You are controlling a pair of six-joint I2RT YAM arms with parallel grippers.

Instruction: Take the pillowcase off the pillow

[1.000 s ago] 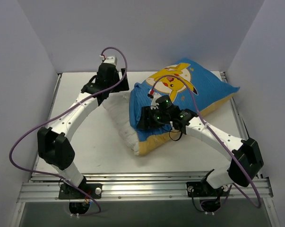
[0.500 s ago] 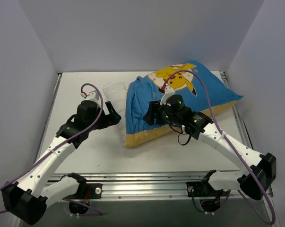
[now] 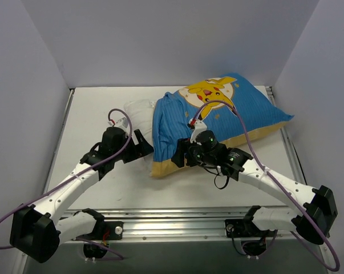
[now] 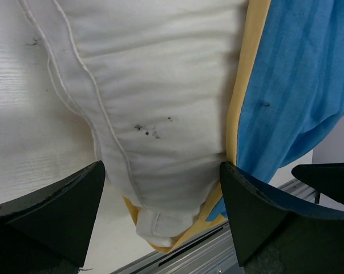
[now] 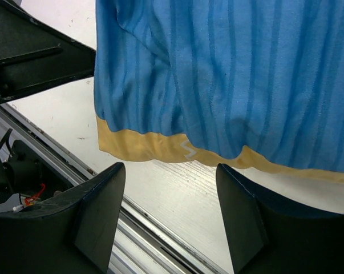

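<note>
Top and wrist views of a case-removal task at an early stage. The pillowcase is seen lying across the middle and right of the table, its cartoon face turned up and its open mouth turned to the left. The pillow is judged to be mostly inside the case: only one white end is exposed at the mouth, where the yellow lining is folded outward beside it. The greater part of the task is therefore judged undone, since the case has yet to be drawn off along the whole length of the pillow. The left gripper is held over the exposed corner of the pillow with its jaws spread wide and nothing pinched. The right gripper is held over the near hem of the case, its jaws likewise spread and nothing held. Bare table is available to the left of and beyond the pillow, so room for pulling the pillow leftward is judged ample. The far right corner of the case lies close to the right edge of the table, and the near hem lies close to the metal rail, so less room is offered on those two sides.
</note>
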